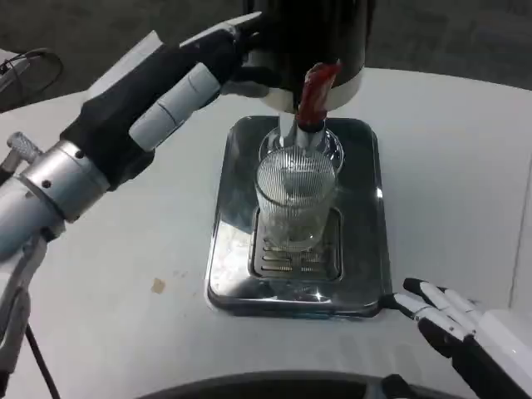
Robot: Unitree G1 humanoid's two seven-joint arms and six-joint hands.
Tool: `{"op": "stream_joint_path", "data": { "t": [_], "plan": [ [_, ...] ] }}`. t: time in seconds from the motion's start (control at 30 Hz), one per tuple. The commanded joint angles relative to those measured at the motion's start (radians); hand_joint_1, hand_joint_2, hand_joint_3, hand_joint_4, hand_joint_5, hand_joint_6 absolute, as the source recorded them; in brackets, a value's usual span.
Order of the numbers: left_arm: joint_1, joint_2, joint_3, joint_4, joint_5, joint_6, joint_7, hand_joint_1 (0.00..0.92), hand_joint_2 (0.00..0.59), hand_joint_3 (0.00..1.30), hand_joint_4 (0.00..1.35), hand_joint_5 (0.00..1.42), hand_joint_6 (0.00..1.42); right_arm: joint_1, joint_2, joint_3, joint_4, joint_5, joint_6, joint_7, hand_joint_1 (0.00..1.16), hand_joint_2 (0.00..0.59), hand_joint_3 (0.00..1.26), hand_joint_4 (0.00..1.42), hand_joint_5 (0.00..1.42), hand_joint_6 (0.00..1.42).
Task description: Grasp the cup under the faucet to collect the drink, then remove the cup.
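Left hand [179,79] up by the dispenser [303,41], fingers out, holding nothing; ribbed cup [295,204] under the faucet [312,100] (on the tray [366,249]); right hand [453,320] splayed, held above the bench [449,166].

White table [100,274] with a steel drip tray [233,249] and a small brown spot [157,286].

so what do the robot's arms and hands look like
Left hand: white back panel, black palm, white and black fingers, on a silver cylindrical forearm with a thin black cable beneath. Right hand: white back, white fingers with black undersides.
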Motion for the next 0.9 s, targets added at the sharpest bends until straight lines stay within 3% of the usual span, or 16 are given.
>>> {"op": "stream_joint_path", "data": {
  "t": [0.03,0.2,0.53,0.9],
  "plan": [
    [-0.011,-0.006,0.000,-0.020,0.012,0.024,-0.022,0.000,0.076,0.15,0.11,0.25,0.23,0.030,-0.002,-0.018,-0.021,0.002,-0.013,-0.011,0.28,0.476,0.12,0.00,0.00,0.02],
    [-0.082,-0.036,-0.013,0.039,-0.031,0.087,-0.108,0.000,0.075,0.14,0.10,0.24,0.22,0.038,0.001,-0.016,-0.029,0.004,-0.017,-0.013,0.29,0.477,0.12,0.00,0.00,0.02],
    [-0.204,-0.128,-0.060,0.156,0.016,0.121,-0.161,0.000,0.079,0.14,0.10,0.24,0.22,0.080,0.007,-0.042,-0.041,0.019,-0.028,-0.021,0.29,0.477,0.12,0.00,0.00,0.02],
    [-0.225,-0.131,-0.117,0.227,0.105,0.078,-0.192,0.000,0.079,0.14,0.10,0.24,0.22,0.081,0.011,-0.046,-0.042,0.041,-0.028,-0.018,0.29,0.477,0.12,0.00,0.00,0.02]
  ]
}}
